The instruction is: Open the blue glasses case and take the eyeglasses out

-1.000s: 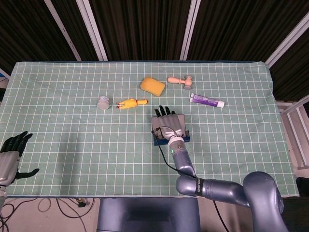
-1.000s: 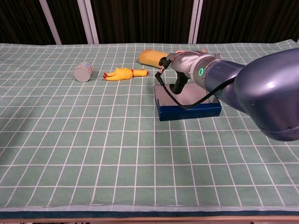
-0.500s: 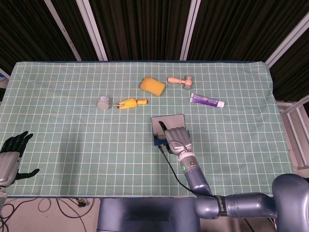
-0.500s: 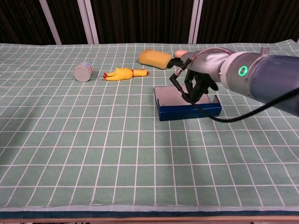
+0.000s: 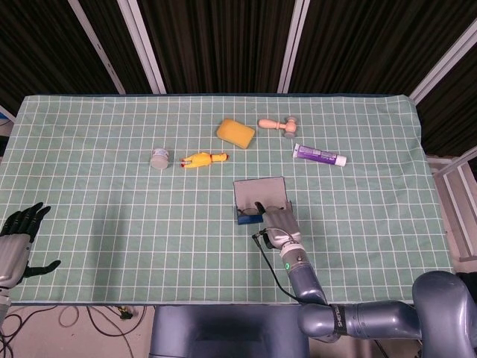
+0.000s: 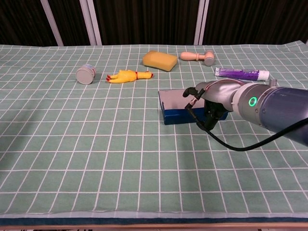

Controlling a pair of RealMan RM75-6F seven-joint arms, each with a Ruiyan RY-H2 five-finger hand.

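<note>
The blue glasses case [image 5: 247, 216] [image 6: 175, 116] lies at the table's middle, a grey surface [image 5: 258, 191] [image 6: 171, 98] showing on top between blue walls. My right hand [image 5: 276, 222] [image 6: 215, 98] lies over its near right part. The thumb reaches left over the grey surface and the dark fingers [image 6: 211, 114] curl down over the front wall. Whether they grip anything is hidden. No eyeglasses show in either view. My left hand [image 5: 18, 237] hovers over the near left table corner, fingers spread and holding nothing.
Behind the case lie a yellow sponge [image 5: 235, 133] [image 6: 160, 59], a yellow rubber chicken [image 5: 203, 159] [image 6: 127, 76], a small grey jar [image 5: 159, 158] [image 6: 85, 74], a wooden-handled tool [image 5: 277, 124] [image 6: 196, 56] and a purple tube [image 5: 318, 155] [image 6: 240, 73]. A green checked cloth [image 5: 112, 194] covers the table.
My right hand has drawn back from lying flat on the grey surface to the case's near right edge, its fingers now curled over the front. The left hand has not moved.
</note>
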